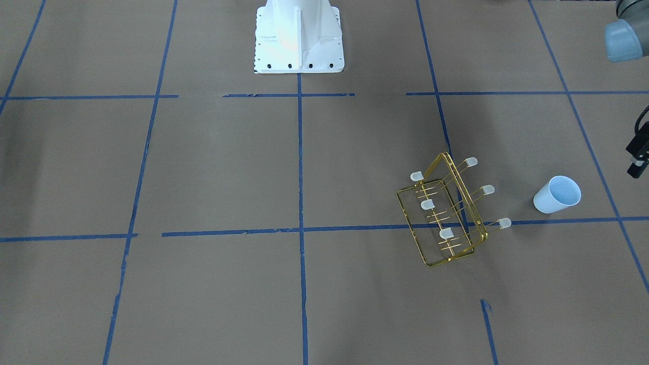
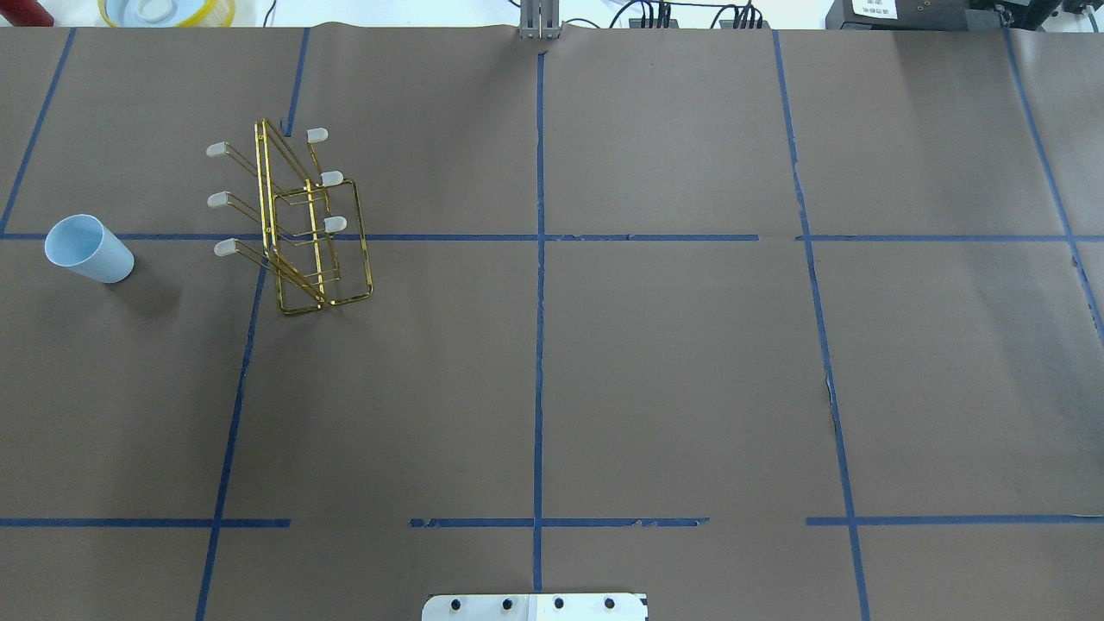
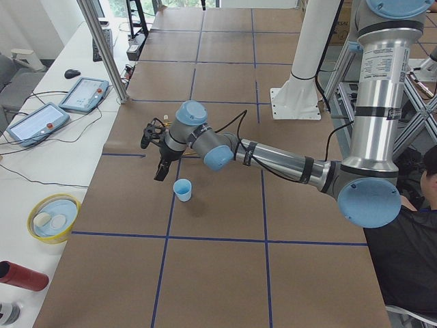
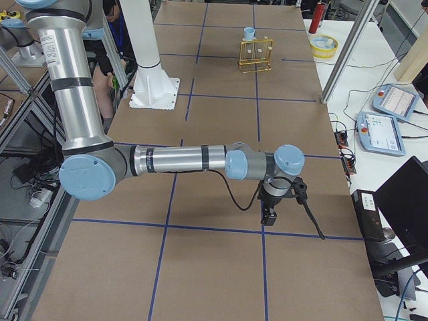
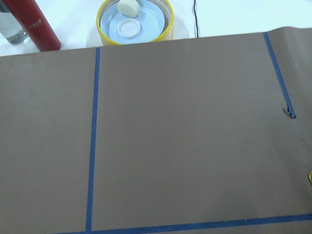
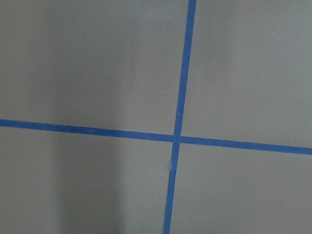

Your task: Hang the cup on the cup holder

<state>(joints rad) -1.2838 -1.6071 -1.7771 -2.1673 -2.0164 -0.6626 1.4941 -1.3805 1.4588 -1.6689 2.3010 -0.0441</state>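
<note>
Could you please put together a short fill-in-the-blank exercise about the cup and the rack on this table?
1. The cup stands on the table with its open mouth facing ____.
2. The cup holder has ____ capped prongs, none of them carrying a cup.
3. In the overhead view, the cup sits to the ____ of the cup holder, apart from it.

Missing words: up; six; left
</note>
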